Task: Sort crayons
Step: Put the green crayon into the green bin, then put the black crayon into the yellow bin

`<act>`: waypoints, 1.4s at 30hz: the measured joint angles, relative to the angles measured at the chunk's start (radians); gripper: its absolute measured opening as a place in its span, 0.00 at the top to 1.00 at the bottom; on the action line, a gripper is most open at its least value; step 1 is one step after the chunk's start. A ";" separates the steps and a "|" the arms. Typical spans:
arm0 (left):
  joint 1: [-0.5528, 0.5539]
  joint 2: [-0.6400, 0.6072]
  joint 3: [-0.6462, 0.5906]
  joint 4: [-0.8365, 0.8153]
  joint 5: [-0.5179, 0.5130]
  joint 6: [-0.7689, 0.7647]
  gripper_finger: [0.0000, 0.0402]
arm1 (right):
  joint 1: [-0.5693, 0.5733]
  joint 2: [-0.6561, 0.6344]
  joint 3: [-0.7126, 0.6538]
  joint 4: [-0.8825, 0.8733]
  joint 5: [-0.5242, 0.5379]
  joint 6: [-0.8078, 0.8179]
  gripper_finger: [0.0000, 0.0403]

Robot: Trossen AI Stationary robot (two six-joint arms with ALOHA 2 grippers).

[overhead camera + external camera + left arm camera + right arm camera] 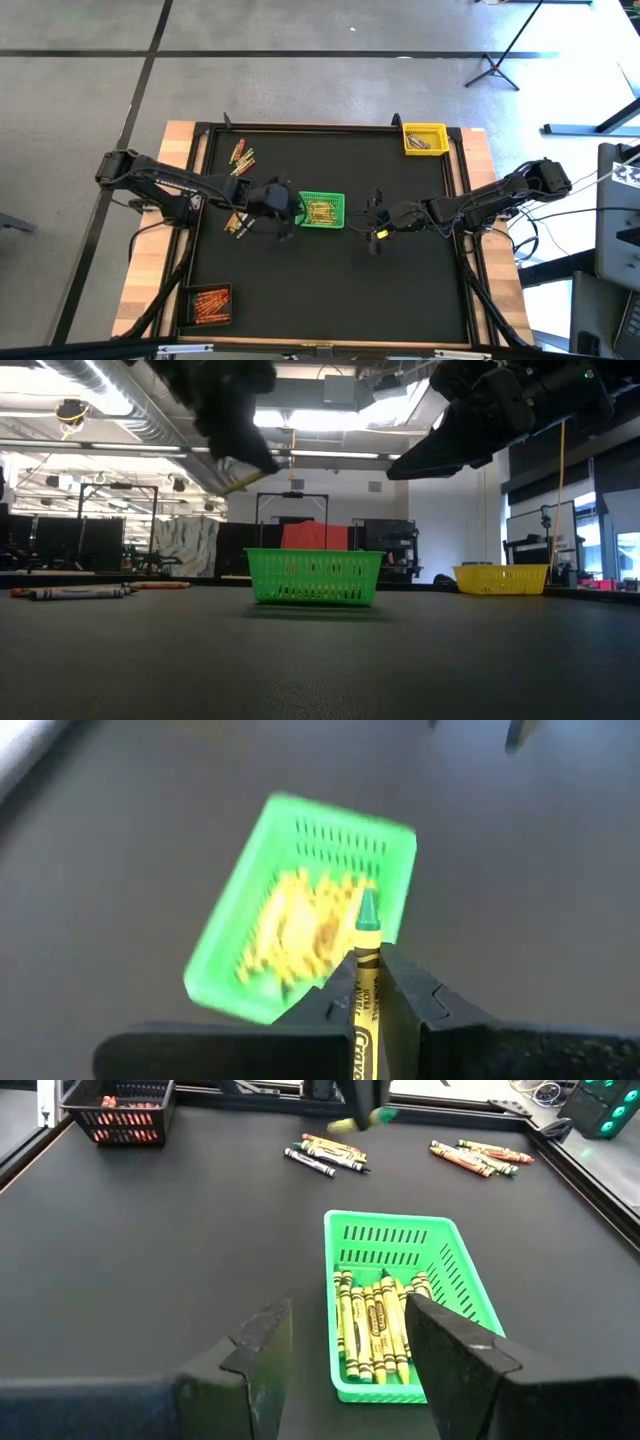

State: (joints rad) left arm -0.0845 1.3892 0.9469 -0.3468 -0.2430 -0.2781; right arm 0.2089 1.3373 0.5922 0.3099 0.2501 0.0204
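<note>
A black mat [330, 290] inside a dark frame is covering the wooden table, with grey floor filling the upper part of the high view. Near the frame's centre a green mesh basket [322, 210] is sitting on the mat, holding a layer of yellow-wrapped crayons [375, 1325]. The left gripper [368, 1002] is hanging just left of that basket in the high view, its fingers pinching a green-tipped crayon [364, 955] in a yellow wrapper, the tip pointing out over the basket. The right gripper [345, 1342] is waiting right of centre, on the basket's other side, with its fingers spread apart and holding nothing. A yellow basket [424, 138] is standing at the upper right corner of the mat, and a black basket [207, 303] with orange crayons inside is sitting at the lower left. Loose crayons [242, 156] are lying in the upper left part of the mat, and a few more [237, 224] are lying below the left arm.
</note>
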 joint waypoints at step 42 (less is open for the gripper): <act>-0.120 0.018 0.088 -0.600 0.002 -0.345 0.75 | 0.000 0.002 0.000 0.001 0.003 0.003 0.53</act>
State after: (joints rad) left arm -0.2047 1.4068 1.0349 -0.9469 -0.2407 -0.6226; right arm 0.2089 1.3396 0.5919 0.3106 0.2527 0.0236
